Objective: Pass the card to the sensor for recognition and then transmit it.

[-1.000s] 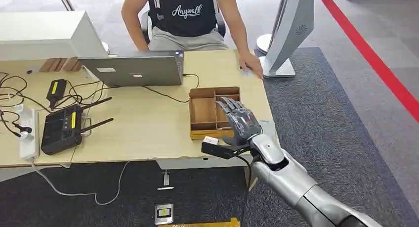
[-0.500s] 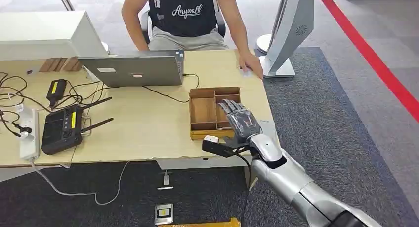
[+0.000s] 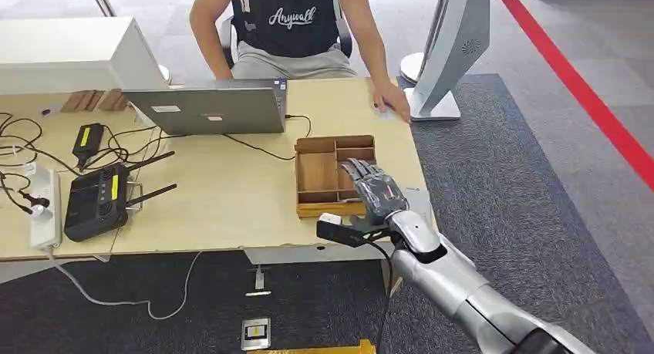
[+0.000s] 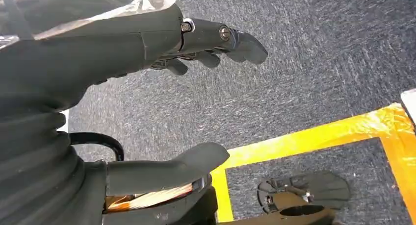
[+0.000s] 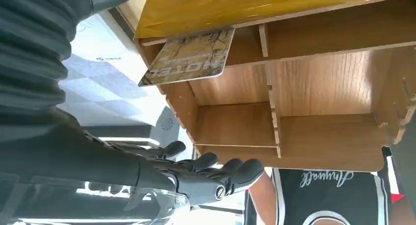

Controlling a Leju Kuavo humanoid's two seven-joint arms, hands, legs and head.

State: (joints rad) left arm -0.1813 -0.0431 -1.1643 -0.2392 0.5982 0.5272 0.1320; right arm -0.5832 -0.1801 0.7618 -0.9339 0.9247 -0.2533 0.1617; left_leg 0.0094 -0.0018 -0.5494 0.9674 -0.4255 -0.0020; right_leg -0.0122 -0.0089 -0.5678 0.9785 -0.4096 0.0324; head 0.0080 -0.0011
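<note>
Head view, table: a light wooden table (image 3: 231,200) stands on dark grey carpet, with a person (image 3: 293,22) in a black top seated at its far side.
Head view, tray: a wooden tray (image 3: 320,177) with several compartments sits near the table's right front corner.
Head view, right hand: the right hand (image 3: 372,193) reaches in on a silver arm and hovers over the tray's right side, fingers stretched forward and apart, thumb out to the side; nothing can be seen in its grasp.
Head view, other things: an open laptop (image 3: 208,107) lies behind the tray, a black router (image 3: 96,201) with antennas and a white power strip (image 3: 45,209) lie at the left among cables, and a grey stand (image 3: 455,45) rises past the table's right far corner.

Left wrist view, left hand: the left hand (image 4: 162,102) hangs over grey carpet (image 4: 304,53) marked with yellow tape (image 4: 314,137); thumb and fingers are apart with nothing between them.

Right wrist view, card: a patterned card (image 5: 189,58) printed "HOTEL" lies in a corner compartment of the tray (image 5: 319,87), one end jutting past the tray's wall.
Right wrist view, right hand: the right hand (image 5: 196,173) is beside the tray, dark fingers extended, apart from the card and not touching it.
</note>
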